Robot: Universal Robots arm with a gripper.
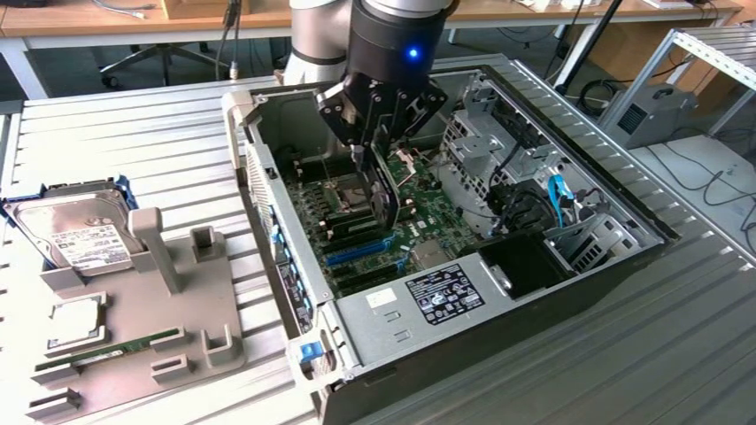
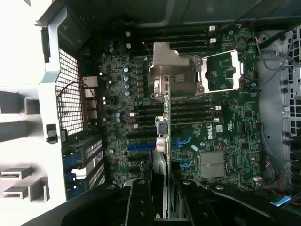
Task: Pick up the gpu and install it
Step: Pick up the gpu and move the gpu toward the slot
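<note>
My fingers (image 2: 140, 200) are clamped on the top edge of the graphics card (image 1: 381, 195) (image 2: 162, 141). It stands upright inside the open computer case (image 1: 473, 301), over the green motherboard (image 1: 440, 212) near the blue slots (image 2: 141, 147). Wrist view: card edge-on, both faces hidden. Exterior view: thin dark slab, surface detail hard to make out. Cannot tell whether its lower edge touches a slot.
</note>
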